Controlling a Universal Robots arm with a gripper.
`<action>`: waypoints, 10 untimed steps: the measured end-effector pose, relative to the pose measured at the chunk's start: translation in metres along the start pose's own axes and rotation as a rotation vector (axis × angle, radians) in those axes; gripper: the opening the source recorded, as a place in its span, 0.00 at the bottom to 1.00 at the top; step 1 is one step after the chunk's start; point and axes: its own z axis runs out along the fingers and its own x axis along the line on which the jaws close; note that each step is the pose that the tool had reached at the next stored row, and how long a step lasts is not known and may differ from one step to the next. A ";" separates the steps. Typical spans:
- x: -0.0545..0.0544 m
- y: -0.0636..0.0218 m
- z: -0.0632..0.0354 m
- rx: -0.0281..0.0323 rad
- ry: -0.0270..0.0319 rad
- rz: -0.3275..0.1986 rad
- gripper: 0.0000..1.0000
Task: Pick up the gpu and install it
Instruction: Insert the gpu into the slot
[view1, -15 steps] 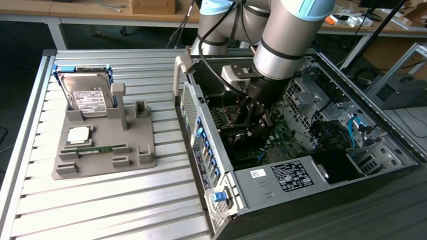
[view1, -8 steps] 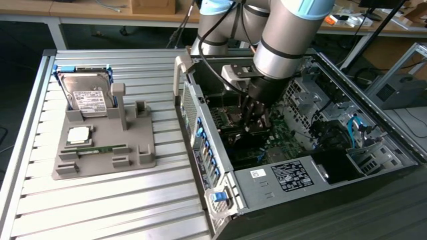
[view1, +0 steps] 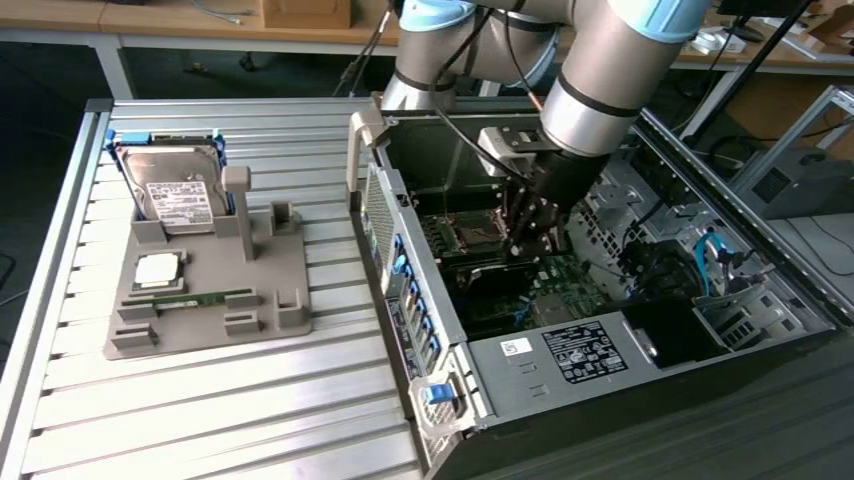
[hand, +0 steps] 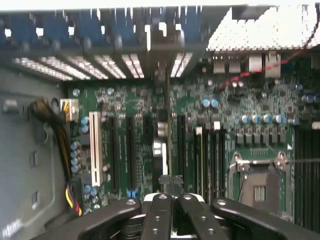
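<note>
Green board edge and a dark cooler are what show of the gpu (view1: 525, 225) (hand: 162, 145): it stands on edge inside the open computer case (view1: 534, 385), over the motherboard (view1: 534, 290) (hand: 145, 105), just in front of the CPU socket (view1: 474, 232) (hand: 257, 185) in the exterior view. From the wrist it is seen edge-on, a thin strip among the long black expansion slots, a few slots away from one white slot (hand: 96, 150). The end effector (view1: 534, 200) (hand: 172, 192) is closed to a narrow gap on the card's upper edge, its black fingers (hand: 160, 210) drawn together.

The case lies on its side on a slatted aluminium tabletop (view1: 200, 420). To the exterior view's left of it sits a grey moulded parts tray (view1: 287, 320) holding a silver hard drive (view1: 180, 195) propped upright at the far end, a CPU (view1: 158, 268) lying flat, and a narrow green memory stick (view1: 200, 297) nearer. The upright holder (view1: 254, 210) beside the drive is bare. Inside the case are a yellow-and-black cable bundle (hand: 55, 130), a finned heatsink (hand: 265, 30) and a row of blue tabs (view1: 411, 300) along the near wall. Wooden desks and a cardboard box (view1: 307, 12) stand beyond the tabletop.

White labels are on the hard drive and on the case's power supply (view1: 581, 350); their print cannot be read.
</note>
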 end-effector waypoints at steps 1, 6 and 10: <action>0.000 -0.0052 -0.0002 -0.0051 0.0002 0.000 0.11; 0.000 -0.0147 -0.0007 -0.0124 0.0004 -0.001 0.11; 0.000 -0.0154 -0.0007 -0.0128 0.0004 -0.001 0.11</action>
